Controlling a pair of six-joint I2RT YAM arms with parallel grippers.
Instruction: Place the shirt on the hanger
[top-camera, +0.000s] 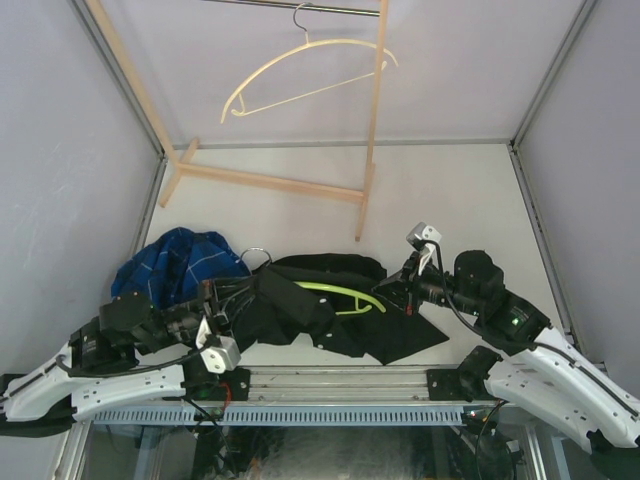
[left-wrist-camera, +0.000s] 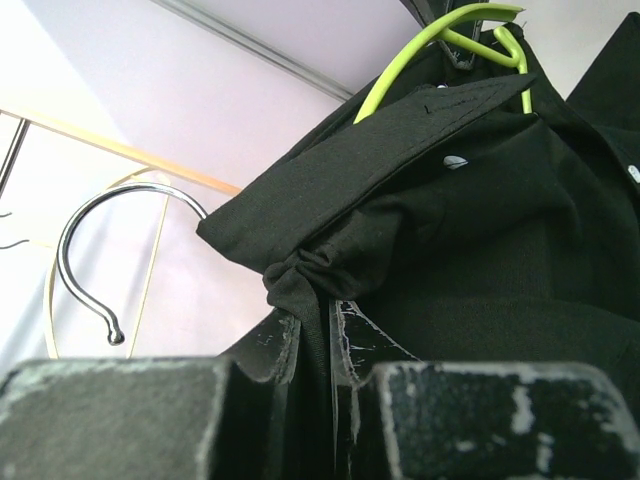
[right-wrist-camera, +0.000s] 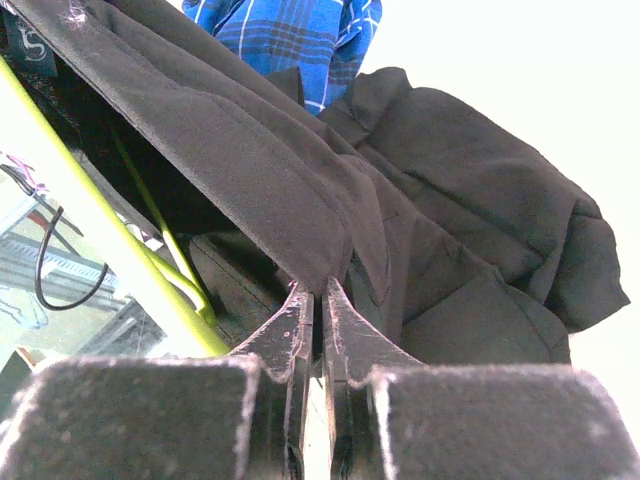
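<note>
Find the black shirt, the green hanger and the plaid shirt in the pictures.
black shirt (top-camera: 395, 335), top view, its lower right flap.
green hanger (top-camera: 338, 290), top view, its curved arm.
plaid shirt (top-camera: 175, 262), top view, middle of the heap.

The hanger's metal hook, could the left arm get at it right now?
Probably not yet: the left pincer is shut on the shirt. The hook hangs bare close beside it, so releasing first should do.

Bright, even, soft-shadowed light; overexposed pale backgrounds and blurred foregrounds at the wrists
</note>
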